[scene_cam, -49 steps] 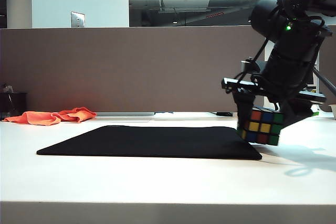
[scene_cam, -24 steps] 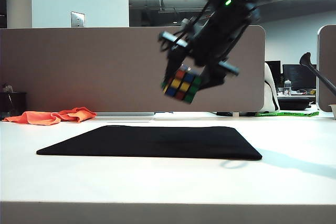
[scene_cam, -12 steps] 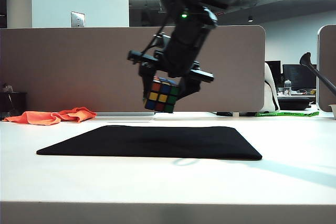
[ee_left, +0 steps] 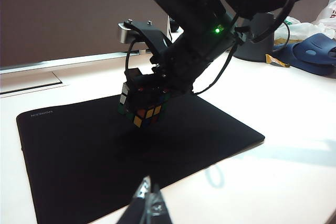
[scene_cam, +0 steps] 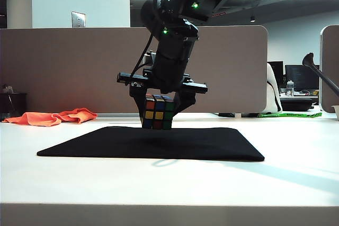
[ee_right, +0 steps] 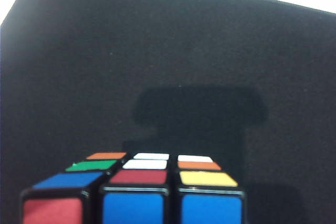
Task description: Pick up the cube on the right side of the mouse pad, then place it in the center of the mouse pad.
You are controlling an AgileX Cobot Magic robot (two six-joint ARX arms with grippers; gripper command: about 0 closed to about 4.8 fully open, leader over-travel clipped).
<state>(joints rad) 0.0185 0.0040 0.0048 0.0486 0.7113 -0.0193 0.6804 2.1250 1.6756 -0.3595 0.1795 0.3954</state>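
Observation:
The cube (scene_cam: 158, 114), a 3x3 puzzle with black edges and coloured stickers, hangs just above the middle of the black mouse pad (scene_cam: 217, 144). My right gripper (scene_cam: 159, 110) points down from above and is shut on the cube, one finger on each side. The left wrist view shows the same cube (ee_left: 142, 104) held over the mouse pad (ee_left: 68, 156), with a shadow under it. The right wrist view shows only the cube's top and blue side (ee_right: 152, 195) above the mouse pad (ee_right: 157, 51); its fingers are hidden. My left gripper (ee_left: 148, 199) stays near the pad's front edge, fingertips together and empty.
An orange cloth (scene_cam: 53, 116) lies at the back left of the white table (scene_cam: 169, 183). A brown partition (scene_cam: 69, 67) closes the back. Blue and dark items (ee_left: 310, 51) sit beyond the pad's right side in the left wrist view.
My right arm lifted the cube from the pad's right edge, swung it left, and lowered it close over the pad's middle. The left gripper has not moved.

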